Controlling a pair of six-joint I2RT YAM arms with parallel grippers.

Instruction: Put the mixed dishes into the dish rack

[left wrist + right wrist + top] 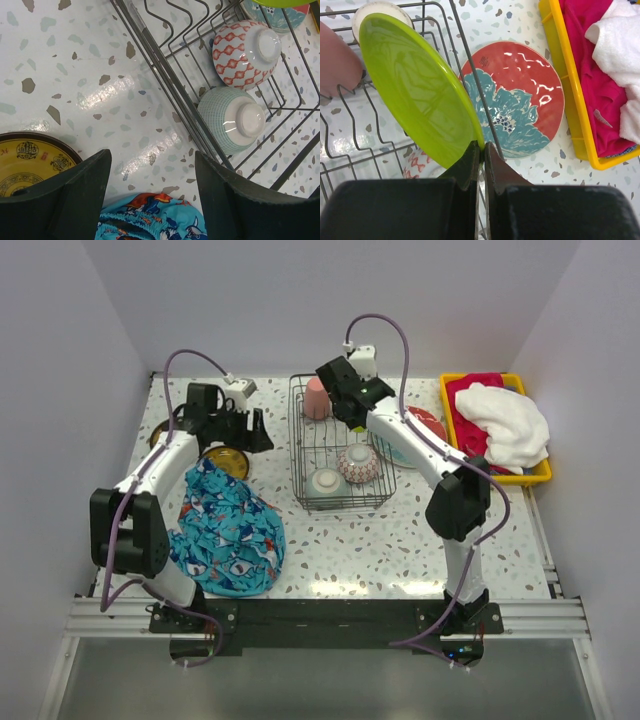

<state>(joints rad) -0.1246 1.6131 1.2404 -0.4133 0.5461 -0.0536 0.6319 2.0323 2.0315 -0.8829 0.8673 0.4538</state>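
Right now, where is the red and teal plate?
In the right wrist view, the red and teal plate lies flat on the table on the right side, between the dish rack and the yellow tray.

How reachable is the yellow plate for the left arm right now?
Probably yes: the left arm has its jaws open right by the yellow plate, its face uncovered; only the blue cloth lies close.

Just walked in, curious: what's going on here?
They are loading dishes into a dark grey wire dish rack. The right gripper is shut on a lime-green plate, holding it tilted over the rack, where a pink cup, a mint bowl and a red-patterned bowl sit. The left gripper is open above the table near a yellow plate. A red-and-teal plate lies beside the rack.
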